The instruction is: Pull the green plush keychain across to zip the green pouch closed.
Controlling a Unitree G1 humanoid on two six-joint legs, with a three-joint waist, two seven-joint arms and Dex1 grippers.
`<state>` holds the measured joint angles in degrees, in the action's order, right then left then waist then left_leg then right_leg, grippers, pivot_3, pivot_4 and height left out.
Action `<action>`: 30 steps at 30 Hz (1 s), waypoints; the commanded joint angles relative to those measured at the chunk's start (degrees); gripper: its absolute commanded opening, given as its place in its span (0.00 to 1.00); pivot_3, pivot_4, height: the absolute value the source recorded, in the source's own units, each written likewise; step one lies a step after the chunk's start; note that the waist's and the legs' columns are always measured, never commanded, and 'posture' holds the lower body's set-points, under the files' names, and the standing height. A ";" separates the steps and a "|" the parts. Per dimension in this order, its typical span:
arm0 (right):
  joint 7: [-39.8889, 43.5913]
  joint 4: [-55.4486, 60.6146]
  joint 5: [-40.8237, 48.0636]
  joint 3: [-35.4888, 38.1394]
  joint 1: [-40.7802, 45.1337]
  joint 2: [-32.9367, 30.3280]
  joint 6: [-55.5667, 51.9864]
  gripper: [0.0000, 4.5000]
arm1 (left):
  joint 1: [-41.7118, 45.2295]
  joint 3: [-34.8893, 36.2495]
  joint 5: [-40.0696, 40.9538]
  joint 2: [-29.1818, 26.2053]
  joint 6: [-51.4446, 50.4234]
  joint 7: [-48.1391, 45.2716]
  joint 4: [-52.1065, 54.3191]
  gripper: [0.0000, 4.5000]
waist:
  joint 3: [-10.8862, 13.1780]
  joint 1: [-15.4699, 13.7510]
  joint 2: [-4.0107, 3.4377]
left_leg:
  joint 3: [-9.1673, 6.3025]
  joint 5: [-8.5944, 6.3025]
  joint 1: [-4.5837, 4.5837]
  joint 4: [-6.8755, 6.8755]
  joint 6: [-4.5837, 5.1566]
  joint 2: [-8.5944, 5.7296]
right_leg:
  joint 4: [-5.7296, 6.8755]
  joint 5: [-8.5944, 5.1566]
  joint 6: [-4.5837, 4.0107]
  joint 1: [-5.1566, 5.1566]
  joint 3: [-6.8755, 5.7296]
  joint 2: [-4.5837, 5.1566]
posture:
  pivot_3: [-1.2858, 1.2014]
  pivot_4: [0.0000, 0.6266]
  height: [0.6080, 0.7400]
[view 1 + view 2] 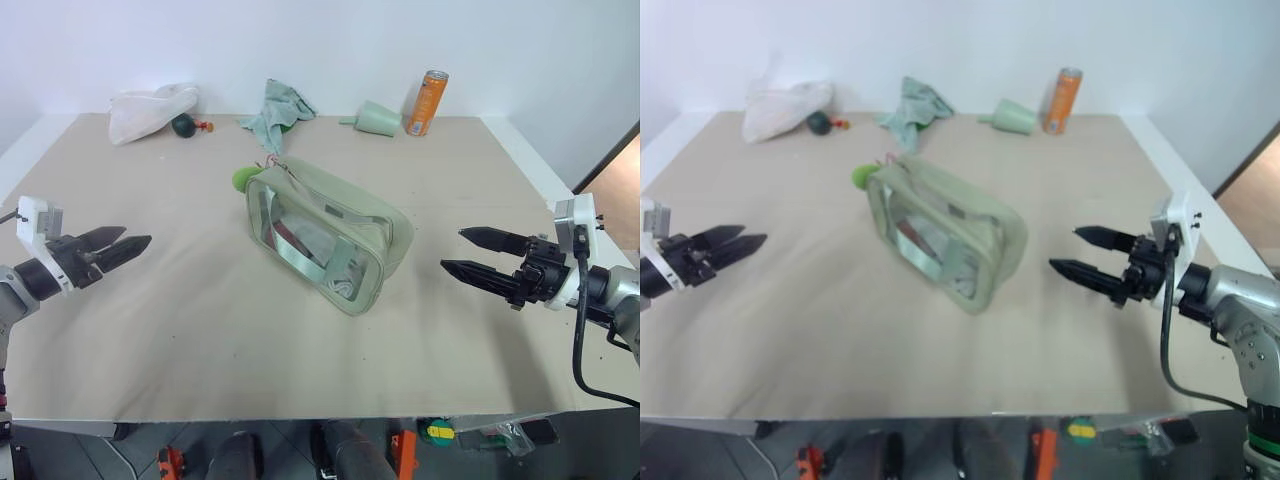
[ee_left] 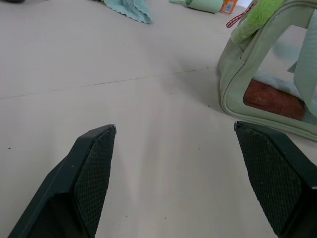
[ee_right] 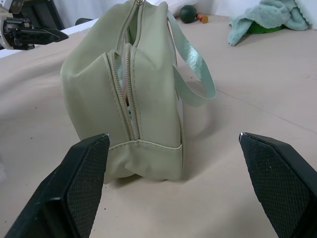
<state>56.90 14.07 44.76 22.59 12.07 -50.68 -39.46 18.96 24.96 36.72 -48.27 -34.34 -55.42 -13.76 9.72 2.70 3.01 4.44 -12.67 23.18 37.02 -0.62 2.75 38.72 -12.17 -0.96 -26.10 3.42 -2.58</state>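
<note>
The green pouch [image 1: 325, 235] lies at the table's middle, its clear side panel and webbing straps facing me. Its zip [image 3: 130, 94] gapes along the top in the right wrist view. The green plush keychain [image 1: 243, 179] sits at the pouch's far left end, with its red-and-white cord [image 2: 237, 19] beside it. My left gripper [image 1: 138, 237] hovers open well to the left of the pouch, pointing at it. My right gripper [image 1: 451, 249] hovers open just right of the pouch's near end, holding nothing.
Along the back edge stand an orange can [image 1: 427, 102], a pale green cone-shaped cup [image 1: 377, 118], a pale green cloth [image 1: 278, 112], a dark green ball [image 1: 183, 125] and a white bag [image 1: 150, 110]. The beige table [image 1: 200, 340] ends close in front.
</note>
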 commanded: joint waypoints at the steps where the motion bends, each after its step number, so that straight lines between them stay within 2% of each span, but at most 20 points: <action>1: -1.66 2.59 0.21 -0.57 2.00 0.20 0.23 0.96 | 0.07 -0.52 0.81 -0.08 -0.59 -1.00 2.86 0.88 | 0.00 0.00 0.00 | 0.00 0.00 0.00 0.00 0.00 0.00 | 0.00 0.00 0.00 0.00 0.00 0.00 | 0.52 0.24 1.00; 5: -3.14 2.33 -0.58 -3.53 5.68 0.54 0.36 0.96 | 0.36 -2.55 1.13 1.50 -1.27 -0.79 6.16 0.88 | 0.00 0.04 0.00 | 0.00 0.01 -0.03 0.00 0.00 0.00 | 0.02 0.02 0.02 0.00 0.01 -0.01 | 0.52 0.24 1.00; 10: -11.71 -1.96 0.65 -6.86 22.19 5.57 -2.85 0.96 | 3.64 -1.09 5.90 3.38 -3.30 -0.48 10.84 0.88 | 0.07 0.36 0.00 | 0.06 0.01 0.06 0.14 0.00 0.06 | 0.07 0.11 0.05 -0.09 0.02 -0.06 | 0.52 0.24 1.00; 14: -13.07 0.72 7.27 -10.62 34.10 10.22 -9.08 0.96 | -0.30 -1.87 6.89 3.47 0.86 -5.84 19.32 0.88 | 0.06 0.34 0.00 | 0.07 0.01 0.01 0.06 -0.03 0.12 | 0.10 0.07 -0.04 -0.09 0.07 -0.13 | 0.52 0.24 1.00; 17: -13.53 1.98 11.51 -12.80 39.40 12.68 -13.43 0.96 | -0.59 -2.32 7.53 3.64 0.62 -6.20 20.58 0.88 | 0.06 0.08 0.00 | 0.02 0.00 0.05 -0.12 -0.04 0.09 | 0.11 -0.04 -0.19 -0.17 0.03 -0.12 | 0.52 0.24 1.00; 20: -13.54 2.96 10.60 -18.02 42.73 14.13 -16.09 0.96 | -0.49 -2.17 7.69 4.23 0.94 -5.96 20.56 0.88 | 0.06 0.00 0.00 | -0.04 0.00 0.09 -0.21 -0.04 0.09 | 0.11 -0.13 -0.23 -0.21 -0.05 -0.09 | 0.52 0.24 1.00; 24: -11.21 3.10 0.96 -27.88 43.04 12.52 -13.40 0.96 | -1.31 -2.07 7.92 5.15 1.36 -5.29 21.92 0.88 | 0.04 0.02 0.04 | 0.00 0.00 0.11 -0.17 -0.04 0.06 | 0.09 -0.13 -0.22 -0.20 -0.04 -0.02 | 0.52 0.24 1.00; 30: -9.13 1.40 -9.73 -34.18 42.06 9.38 -9.39 0.96 | -3.67 -1.13 8.41 5.64 1.83 -4.32 23.90 0.88 | 0.04 0.01 0.04 | 0.02 0.00 0.14 -0.09 -0.04 0.00 | 0.09 -0.11 -0.20 -0.21 -0.03 0.06 | 0.52 0.24 1.00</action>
<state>46.77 14.86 37.73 -11.32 54.22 -40.09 -50.70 15.49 22.10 43.99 -42.35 -33.63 -59.99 7.86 9.76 2.72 3.05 4.46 -12.67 23.32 36.92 -0.66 2.76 38.81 -12.29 -1.16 -26.30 3.39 -2.53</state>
